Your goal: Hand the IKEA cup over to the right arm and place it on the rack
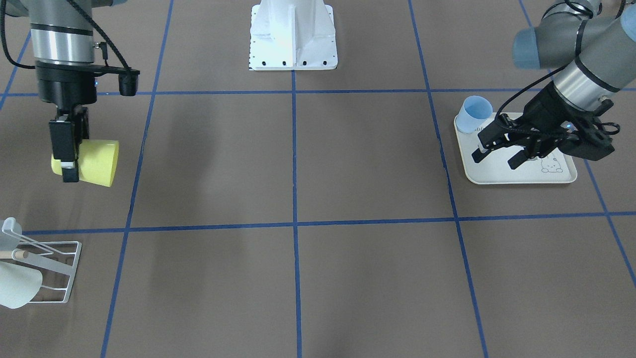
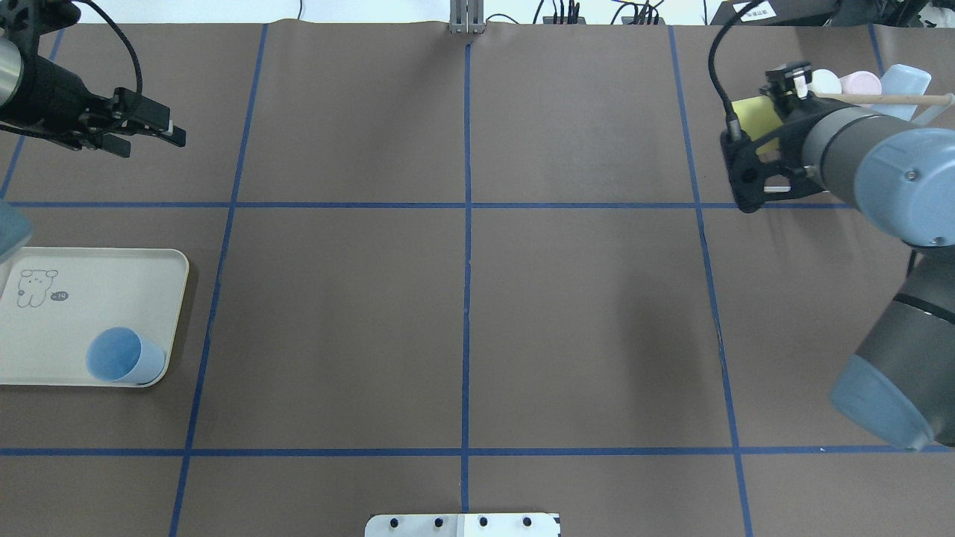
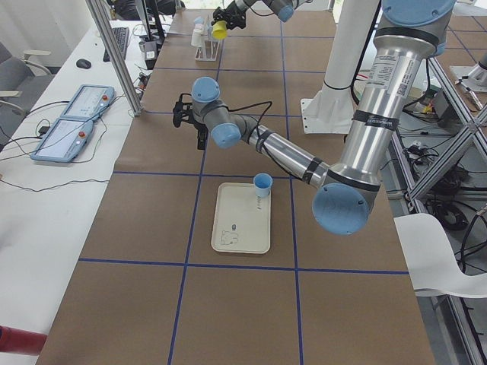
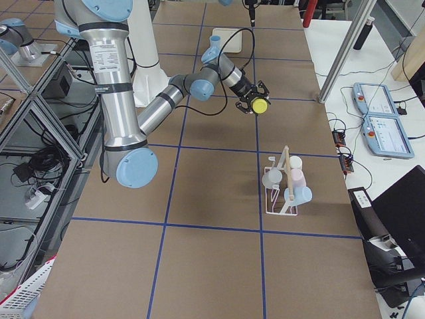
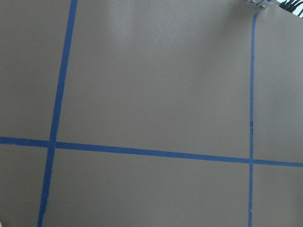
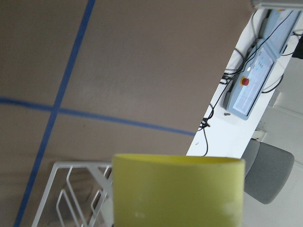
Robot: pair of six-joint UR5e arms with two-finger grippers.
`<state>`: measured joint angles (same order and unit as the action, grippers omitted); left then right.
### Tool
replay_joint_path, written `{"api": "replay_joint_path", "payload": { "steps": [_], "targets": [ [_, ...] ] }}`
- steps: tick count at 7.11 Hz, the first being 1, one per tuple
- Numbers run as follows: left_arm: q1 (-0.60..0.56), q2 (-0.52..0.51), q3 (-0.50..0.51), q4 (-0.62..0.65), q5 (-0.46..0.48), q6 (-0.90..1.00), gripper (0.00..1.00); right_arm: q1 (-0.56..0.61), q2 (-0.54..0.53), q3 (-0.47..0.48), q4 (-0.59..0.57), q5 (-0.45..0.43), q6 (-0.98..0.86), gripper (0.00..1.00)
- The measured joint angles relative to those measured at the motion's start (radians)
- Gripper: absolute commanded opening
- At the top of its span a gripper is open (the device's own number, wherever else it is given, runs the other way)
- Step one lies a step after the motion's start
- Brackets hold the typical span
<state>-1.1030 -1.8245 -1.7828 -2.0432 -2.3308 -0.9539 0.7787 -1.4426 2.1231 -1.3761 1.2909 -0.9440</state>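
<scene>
On the cream tray you can see a little line drawing of an animal. The small dark mark beside it has writing that is too small to read. The yellow cup shows only a plain yellow wall in the views here. The right claw is clamped on this yellow cup near its narrow closed end, with its fingers pressed on the cup wall. The right arm holds the cup on its side in the air above the brown counter, with the mouth facing away from the claw. The cup is near the white wire rack but does not touch it, and in the right wrist view the rack wires appear just left of the cup. Several pale cups hang on the rack next to its wooden dowel. The left claw hangs over the bare counter beside the tray with its fingers wide apart. It holds nothing and touches nothing. A blue cup stands upright in a corner of the tray, beside this claw but clear of it.
</scene>
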Motion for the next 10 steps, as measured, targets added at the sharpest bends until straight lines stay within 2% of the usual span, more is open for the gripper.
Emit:
{"api": "replay_joint_path", "payload": {
  "steps": [3,5,7,10],
  "targets": [
    [-0.008,0.012,0.008,0.0,-0.001,0.03,1.0,0.156,-0.128,-0.029,0.006,0.032,-0.429,0.48],
    [-0.007,0.013,0.011,0.0,-0.001,0.03,1.0,0.241,-0.146,-0.123,0.008,0.037,-0.625,0.5],
    [-0.006,0.013,0.012,-0.001,-0.001,0.03,1.0,0.277,-0.144,-0.219,0.009,0.021,-0.718,0.52],
    [-0.005,0.011,0.014,-0.002,-0.001,0.029,1.0,0.282,-0.121,-0.326,0.011,-0.023,-0.741,0.51]
  ]
}}
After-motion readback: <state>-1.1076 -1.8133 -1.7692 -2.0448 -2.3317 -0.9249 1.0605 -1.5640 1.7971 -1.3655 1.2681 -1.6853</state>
